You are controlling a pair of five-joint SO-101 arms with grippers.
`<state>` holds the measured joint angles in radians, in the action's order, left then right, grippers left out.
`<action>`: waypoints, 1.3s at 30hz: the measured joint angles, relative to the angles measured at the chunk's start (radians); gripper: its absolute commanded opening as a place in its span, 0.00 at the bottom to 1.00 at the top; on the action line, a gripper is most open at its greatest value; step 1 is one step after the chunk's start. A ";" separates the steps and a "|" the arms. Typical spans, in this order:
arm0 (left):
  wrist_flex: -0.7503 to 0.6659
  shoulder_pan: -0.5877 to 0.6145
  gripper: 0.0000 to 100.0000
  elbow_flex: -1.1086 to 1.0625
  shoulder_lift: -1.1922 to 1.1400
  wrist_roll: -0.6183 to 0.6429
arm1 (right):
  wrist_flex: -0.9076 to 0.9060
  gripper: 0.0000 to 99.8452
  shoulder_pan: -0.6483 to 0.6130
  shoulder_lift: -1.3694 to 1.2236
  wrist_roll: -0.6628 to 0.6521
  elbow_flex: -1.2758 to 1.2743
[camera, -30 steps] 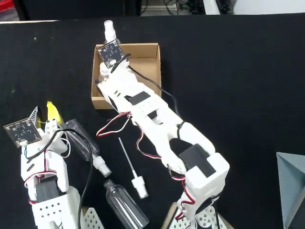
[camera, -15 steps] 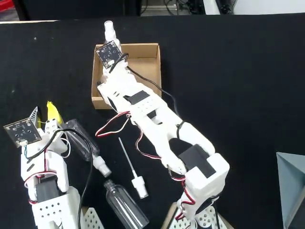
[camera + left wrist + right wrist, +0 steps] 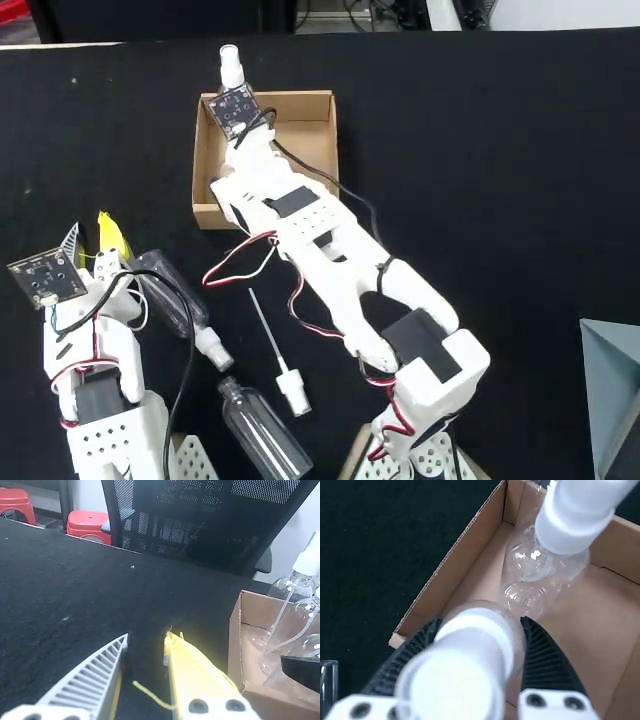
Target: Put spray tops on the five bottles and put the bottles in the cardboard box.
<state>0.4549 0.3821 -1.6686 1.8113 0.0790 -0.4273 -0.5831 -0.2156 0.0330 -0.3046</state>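
The left arm [image 3: 95, 370] sits folded near its base at the near left of the surface [image 3: 500, 150], its wrist low and its pincer [image 3: 146, 642] pointing away from the base. That pincer is parted, with a clear gap between the white ribbed finger [image 3: 95, 675] and the yellow finger [image 3: 192, 672]. The right arm [image 3: 330, 260] is stretched out long on a diagonal from its base at the near middle toward the far left, with its wrist tipped downward. Its pincer [image 3: 479, 630] is partly open around a bottle [image 3: 470, 645], one black finger [image 3: 545, 655] loosely on each side.
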 measured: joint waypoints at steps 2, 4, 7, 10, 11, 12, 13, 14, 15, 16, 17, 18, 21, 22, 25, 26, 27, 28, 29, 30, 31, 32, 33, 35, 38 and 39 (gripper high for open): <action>-0.002 0.000 0.11 0.000 0.000 0.000 | 0.000 0.16 0.000 0.000 0.003 0.000; -0.002 0.000 0.11 0.000 0.000 0.000 | -0.005 0.16 0.000 0.000 0.003 0.000; -0.002 0.000 0.11 0.000 0.000 0.000 | -0.035 0.16 0.000 0.000 0.005 0.014; -0.002 0.000 0.11 0.000 0.000 0.000 | -0.081 0.16 0.000 0.000 0.005 0.037; -0.002 0.000 0.11 0.000 0.000 0.000 | -0.092 0.16 0.000 0.000 0.005 0.041; -0.002 0.000 0.11 0.000 0.000 0.000 | -0.100 0.16 0.000 0.000 0.005 0.044; -0.002 0.000 0.11 0.000 0.000 0.000 | -0.104 0.16 0.000 0.000 0.005 0.046; -0.002 0.000 0.11 0.000 0.000 0.000 | -0.107 0.16 0.000 0.000 0.005 0.046; -0.002 0.000 0.11 0.000 0.000 0.000 | -0.109 0.16 0.000 0.000 0.005 0.048; -0.002 0.000 0.11 0.000 0.000 0.000 | -0.109 0.17 0.000 0.000 0.005 0.048; -0.002 0.000 0.11 0.000 0.000 0.000 | -0.109 0.19 0.000 0.000 0.005 0.048; -0.002 0.000 0.11 0.000 0.000 0.000 | -0.109 0.21 0.000 0.000 0.005 0.048; -0.002 0.000 0.11 0.000 0.000 0.000 | -0.121 0.27 -0.002 -0.002 0.005 0.044; -0.002 0.000 0.11 0.000 0.000 0.000 | -0.129 0.27 -0.003 -0.006 0.005 0.041; -0.002 0.000 0.11 0.000 0.000 0.000 | -0.137 0.27 -0.002 -0.003 0.005 0.043; -0.002 0.000 0.11 0.000 0.000 0.000 | -0.137 0.27 -0.002 -0.005 0.005 0.043; -0.002 0.000 0.11 0.000 0.000 0.000 | -0.137 0.27 -0.002 -0.006 0.005 0.041; -0.002 0.000 0.11 0.000 0.000 0.000 | -0.137 0.27 -0.002 -0.006 0.005 0.041; -0.002 0.000 0.11 0.000 0.000 0.000 | -0.137 0.27 -0.002 -0.005 0.005 0.041; -0.002 0.000 0.11 0.000 0.000 0.000 | -0.137 0.27 -0.002 -0.005 0.005 0.041; -0.002 0.000 0.11 0.000 0.000 0.000 | -0.137 0.27 -0.002 -0.005 0.005 0.041; -0.002 0.000 0.11 0.000 0.000 0.000 | -0.137 0.27 -0.002 -0.005 0.005 0.041; -0.002 0.000 0.11 0.000 0.000 0.000 | -0.137 0.27 -0.002 -0.005 0.005 0.041; -0.002 0.000 0.11 0.000 0.000 0.000 | -0.143 0.27 -0.002 -0.005 0.005 0.041; -0.002 0.000 0.11 0.000 0.000 0.000 | -0.180 0.27 -0.002 -0.005 0.008 0.046; -0.002 0.000 0.11 0.000 0.000 0.000 | -0.199 0.27 -0.002 -0.005 0.008 0.055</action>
<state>0.4534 0.3821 -1.6686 1.8113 0.0790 -0.6268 -0.5846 -0.2202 0.0407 -0.2493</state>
